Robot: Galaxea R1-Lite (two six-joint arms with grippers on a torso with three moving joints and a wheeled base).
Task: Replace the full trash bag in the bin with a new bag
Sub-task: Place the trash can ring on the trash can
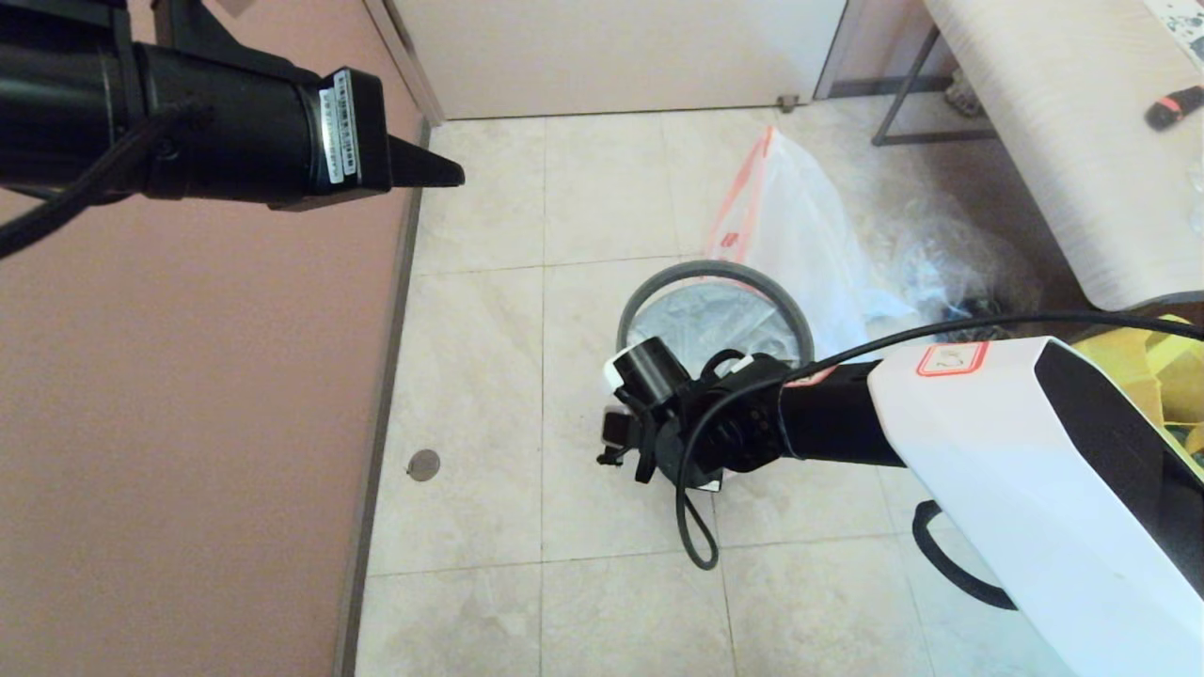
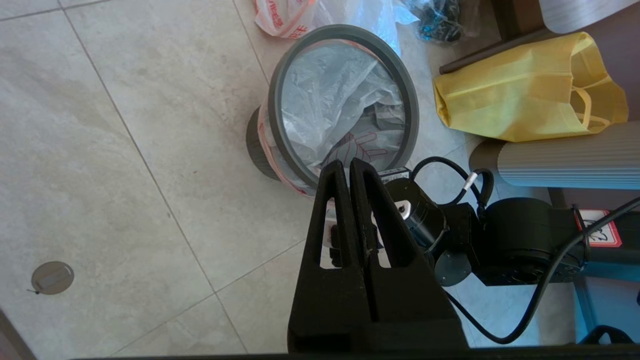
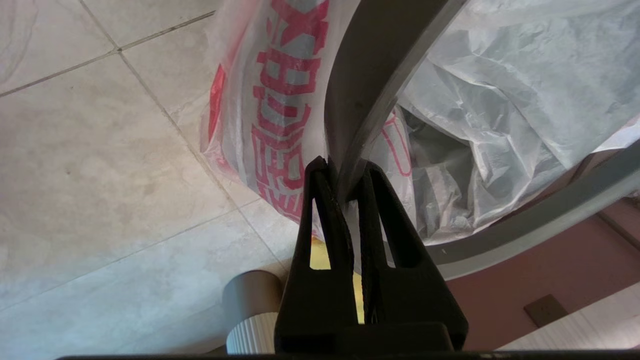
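The grey bin stands on the tiled floor, and the new bag lines it. The bag's red-printed edge is folded down over the outside. The grey rim ring sits around the bin's mouth. My right gripper is shut on the near side of this ring; in the head view my right wrist hides it. The full trash bag rests on the floor just behind the bin. My left gripper hangs high at the left, shut and empty, with its fingertips pointing towards the bin.
A clear bag with dark items lies to the right of the full bag. A yellow tote sits by a table leg at the right, in front of the pale-topped table. A pink wall runs along the left, with a round floor cover near it.
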